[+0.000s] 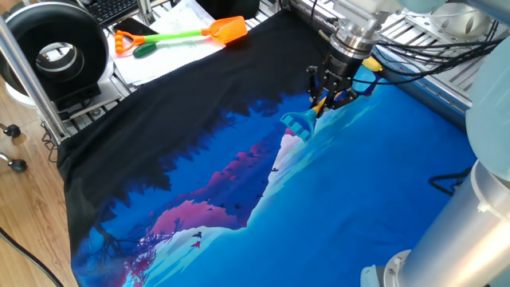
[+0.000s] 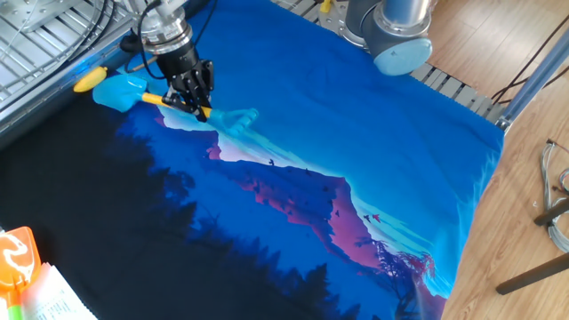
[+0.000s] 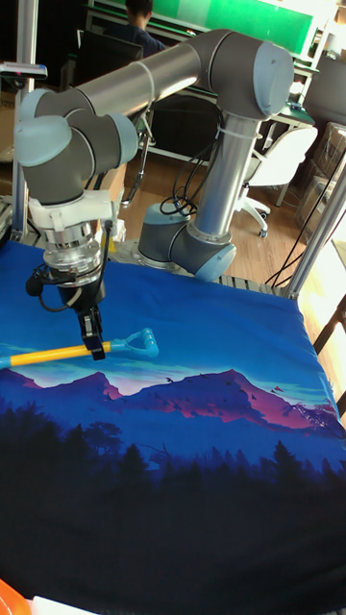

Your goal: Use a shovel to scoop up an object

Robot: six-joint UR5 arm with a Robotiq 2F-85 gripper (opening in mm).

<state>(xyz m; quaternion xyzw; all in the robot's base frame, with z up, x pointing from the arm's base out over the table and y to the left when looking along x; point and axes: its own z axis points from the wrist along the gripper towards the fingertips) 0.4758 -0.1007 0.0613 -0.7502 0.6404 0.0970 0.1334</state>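
Pincer (image 2: 197, 105) on shovel (image 2: 133, 92) shaft

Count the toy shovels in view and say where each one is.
2. The blue-and-yellow shovel is gripped at its shaft by the gripper on the cloth. The orange-bladed shovel lies beyond the cloth's edge. Others may be hidden.

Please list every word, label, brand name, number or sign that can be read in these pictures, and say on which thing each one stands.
No text can be read in any view.
Papers under the orange shovel: printing too small and blurred to read.
Orange item at the table corner: a white mark, unreadable.
Robot arm, gripper, blue shovel and printed cloth: no lettering visible.
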